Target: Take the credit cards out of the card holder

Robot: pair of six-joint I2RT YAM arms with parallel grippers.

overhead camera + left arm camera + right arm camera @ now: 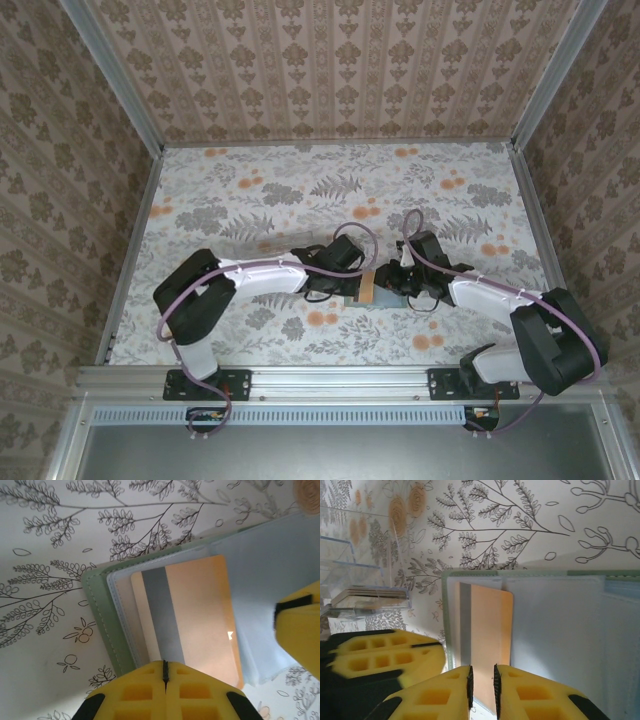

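left gripper (165,680): pads pressed together, seam closed, at near edge of tan-orange card (200,615) | right gripper (482,687): thin slit between pads over that card, cannot tell if it grips | card stripe-up, lying on the open card holder (97,605) | holder flat on floral table (40,530) | clear case (355,580) nearby

The left gripper (343,287) and right gripper (394,285) face each other over the floral worktop (250,190). Between their jaws lies the card holder (375,303), a tan-orange card (367,286) on it.
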